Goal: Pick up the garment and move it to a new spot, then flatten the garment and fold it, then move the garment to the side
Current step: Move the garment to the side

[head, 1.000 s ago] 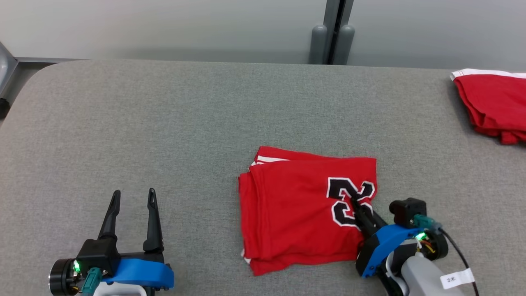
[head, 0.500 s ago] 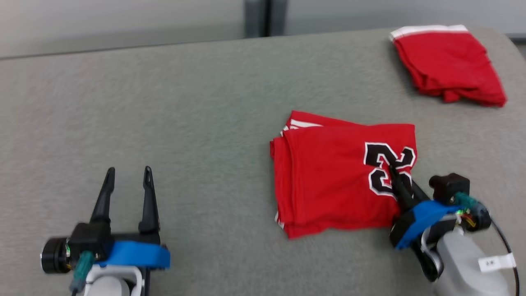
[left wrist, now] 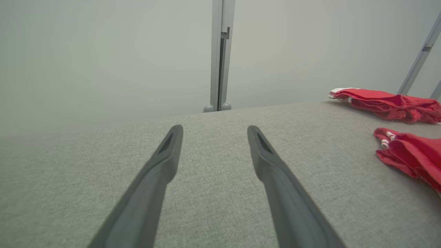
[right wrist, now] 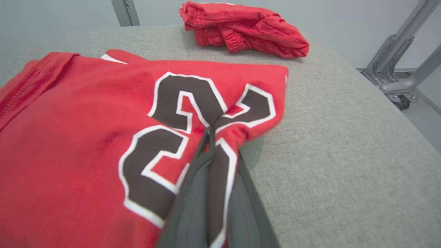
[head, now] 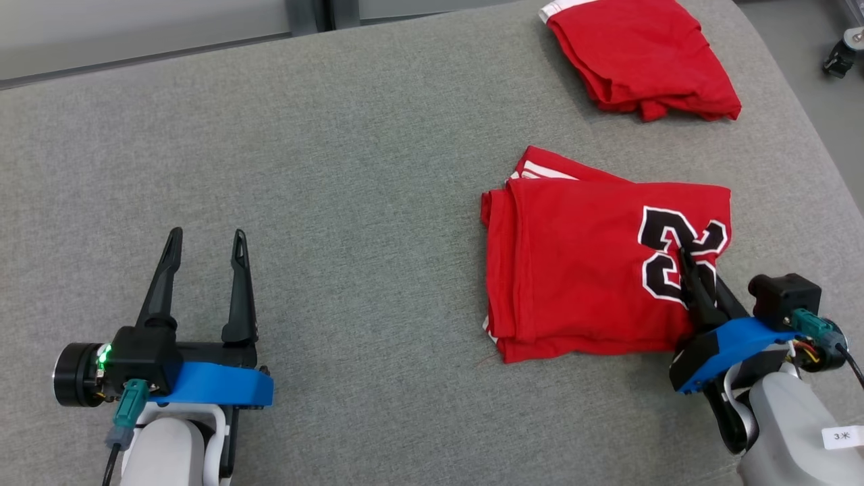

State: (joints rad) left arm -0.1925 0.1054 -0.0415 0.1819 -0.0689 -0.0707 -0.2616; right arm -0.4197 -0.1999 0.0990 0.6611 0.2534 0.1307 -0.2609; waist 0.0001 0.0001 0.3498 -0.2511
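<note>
The garment [head: 580, 270] is a red jersey with a black and white number, folded into a rough square on the grey table [head: 351, 162]. My right gripper [head: 683, 255] is shut on the garment's near right edge, pinching the cloth at the number; the pinch shows close up in the right wrist view, gripper [right wrist: 210, 130] on garment [right wrist: 86, 137]. My left gripper [head: 204, 234] stands open over bare table at the lower left, well apart from the garment. From the left wrist, its fingers [left wrist: 165, 151] frame empty table and the garment's edge [left wrist: 410, 151] lies far right.
A second red garment [head: 641, 61] lies bunched at the table's far right corner, also seen from the wrists [right wrist: 241, 27] [left wrist: 389, 103]. The table's rounded right edge [head: 803, 148] is near my right arm. A metal frame with a caster [right wrist: 396, 72] stands beyond that edge.
The head camera has swung right and down, shifting the whole picture. The garment has slid right with the right gripper's hold on it unchanged. The left gripper stays open.
</note>
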